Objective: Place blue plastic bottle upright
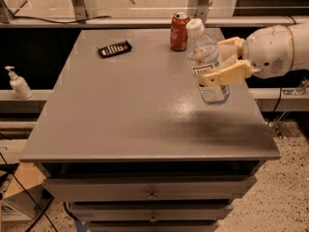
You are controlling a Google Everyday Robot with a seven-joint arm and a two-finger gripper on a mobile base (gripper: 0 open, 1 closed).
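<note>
Grey drawers (pixel 152 193) sat nearest the camera, under the grey tabletop (pixel 120 115). Your gripper (pixel 216 62) was over the right side of that top, clenched on the blue plastic bottle (pixel 206 50). One cream finger (pixel 227 74) crossed the label and the other sat behind, a mid-body grip, probably so the base was free to land flat. Bottle was near upright, white cap up and leaning slightly left; the base was still above the top. I'd judge you needed to level it and lower before letting go. White pump bottle (pixel 18 83) stood off-table on the left ledge. Farther back lay a flat black object (pixel 115 48). Red can (pixel 179 31) stood just behind the bottle, so a backward swing risked knocking it.
</note>
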